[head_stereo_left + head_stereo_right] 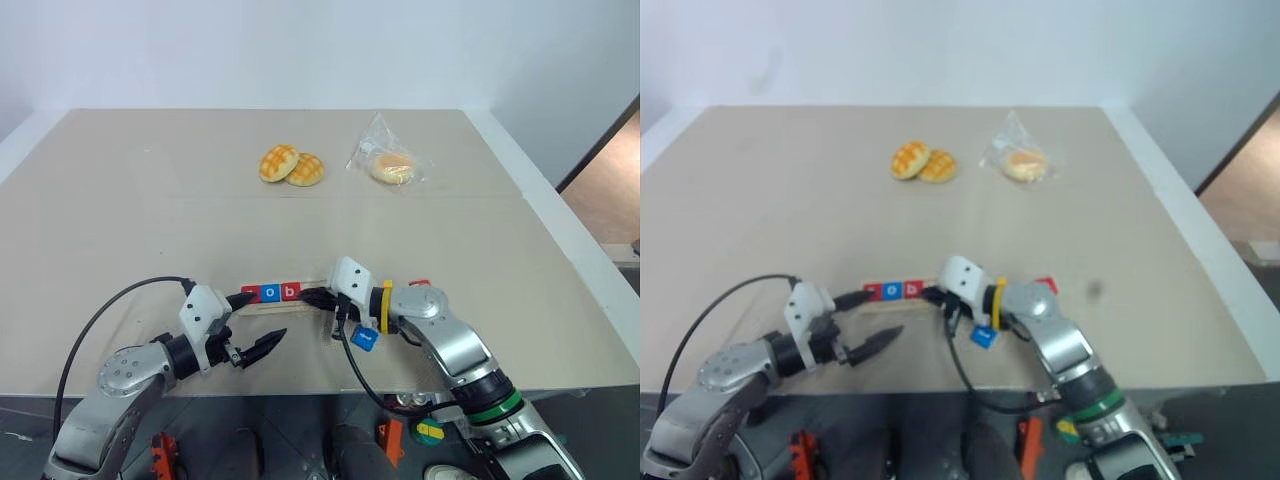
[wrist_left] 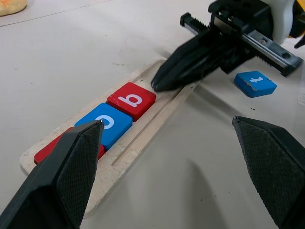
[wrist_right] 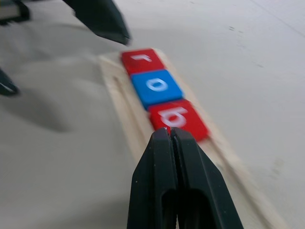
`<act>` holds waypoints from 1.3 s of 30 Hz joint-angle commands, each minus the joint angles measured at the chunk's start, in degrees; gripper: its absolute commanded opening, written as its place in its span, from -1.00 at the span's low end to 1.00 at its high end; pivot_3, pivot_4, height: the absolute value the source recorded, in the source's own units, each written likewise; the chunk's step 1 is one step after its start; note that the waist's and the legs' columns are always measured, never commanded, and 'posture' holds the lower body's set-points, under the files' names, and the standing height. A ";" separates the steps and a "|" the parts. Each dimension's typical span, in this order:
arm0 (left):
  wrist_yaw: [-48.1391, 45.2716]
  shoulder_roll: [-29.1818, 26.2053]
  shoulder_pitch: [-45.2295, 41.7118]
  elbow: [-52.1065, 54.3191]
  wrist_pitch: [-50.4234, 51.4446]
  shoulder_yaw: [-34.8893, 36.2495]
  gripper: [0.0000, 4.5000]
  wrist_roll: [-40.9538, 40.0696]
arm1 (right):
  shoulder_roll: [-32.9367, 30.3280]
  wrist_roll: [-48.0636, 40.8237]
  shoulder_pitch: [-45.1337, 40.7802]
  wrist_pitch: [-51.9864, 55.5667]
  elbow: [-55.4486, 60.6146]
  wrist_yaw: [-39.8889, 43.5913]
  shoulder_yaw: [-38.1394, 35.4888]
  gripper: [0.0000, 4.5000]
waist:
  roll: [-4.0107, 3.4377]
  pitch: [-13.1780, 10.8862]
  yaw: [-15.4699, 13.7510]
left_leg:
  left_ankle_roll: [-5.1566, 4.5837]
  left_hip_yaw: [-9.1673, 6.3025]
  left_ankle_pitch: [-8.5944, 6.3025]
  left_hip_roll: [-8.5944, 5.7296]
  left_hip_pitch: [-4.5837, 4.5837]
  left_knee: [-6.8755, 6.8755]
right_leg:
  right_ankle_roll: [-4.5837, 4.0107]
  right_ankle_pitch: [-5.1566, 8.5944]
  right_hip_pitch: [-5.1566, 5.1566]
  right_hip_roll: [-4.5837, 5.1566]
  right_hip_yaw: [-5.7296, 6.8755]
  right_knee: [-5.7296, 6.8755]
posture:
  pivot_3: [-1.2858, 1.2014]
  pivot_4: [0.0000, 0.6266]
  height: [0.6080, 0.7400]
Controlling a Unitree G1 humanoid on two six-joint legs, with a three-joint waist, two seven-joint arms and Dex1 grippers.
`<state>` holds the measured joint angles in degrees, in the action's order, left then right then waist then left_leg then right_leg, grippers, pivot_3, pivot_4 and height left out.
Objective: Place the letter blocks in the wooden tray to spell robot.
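Tiles sit three in a row in the wooden tray (image 2: 143, 138): we see a red r (image 3: 142, 59), a blue o (image 3: 156, 86) and a red b (image 2: 131, 100), edge to edge, filling the end of the groove nearer our left arm. The rest of the groove is bare. The tray lies on the beige worktop (image 1: 150, 220), close to its near edge, between our two arms.

Our right gripper (image 3: 170, 136) has its fingers pressed together, holding nothing. Their joined tip rests over the tray just beside the b tile, at the tile's free edge; whether it touches the tile we cannot tell.

Our left gripper (image 1: 262, 322) has its fingers spread wide apart and empty, one over the r end of the tray, the other off the tray towards the worktop's near edge.

A blue t tile (image 2: 255, 83) lies flat on the worktop beside our right wrist, apart from the tray. Something red (image 1: 420, 284) peeks out behind the right arm.

Far across the worktop lie two golden buns (image 1: 291, 165) touching each other, and near them a bun in a clear bag (image 1: 392, 166).
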<state>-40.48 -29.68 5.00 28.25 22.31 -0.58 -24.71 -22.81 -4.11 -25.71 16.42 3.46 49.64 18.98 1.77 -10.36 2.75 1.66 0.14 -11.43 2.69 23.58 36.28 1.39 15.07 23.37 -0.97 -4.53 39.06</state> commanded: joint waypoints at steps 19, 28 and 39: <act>-3.93 -1.65 -4.65 0.29 -1.74 -2.95 1.00 0.78 | 6.85 -2.01 21.11 20.02 30.35 -33.59 -29.15 0.60 | -0.01 0.01 -0.07 | 0.04 -0.08 -0.02 -0.03 0.09 -0.01 | 0.00 0.06 0.05 0.04 0.04 0.00 | 0.03 -0.52 1.00; -5.29 -0.62 -7.32 -1.61 -2.60 -4.35 1.00 1.07 | 11.58 -0.65 27.19 21.15 29.63 -40.84 -28.61 0.98 | -0.02 0.02 0.08 | 0.04 0.10 -0.02 -0.03 0.06 0.00 | -0.13 0.12 0.08 0.05 -0.12 0.00 | 0.03 -0.52 1.00; -5.98 -1.00 -7.23 -1.52 -3.39 -5.24 1.00 1.99 | 13.55 -1.86 25.78 21.38 24.23 -41.51 -26.50 0.98 | -0.02 0.02 0.01 | 0.04 0.02 -0.02 -0.04 0.08 -0.01 | -0.07 0.11 0.07 0.05 -0.07 0.00 | 0.03 -0.52 1.00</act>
<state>-45.95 -30.23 -2.27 25.82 20.14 -6.39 -22.71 -9.38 -5.43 0.01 38.46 27.52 8.55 -7.37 1.75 -10.35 2.76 1.70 0.15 -11.45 2.66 23.66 36.27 1.31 15.19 23.44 -0.92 -4.59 39.06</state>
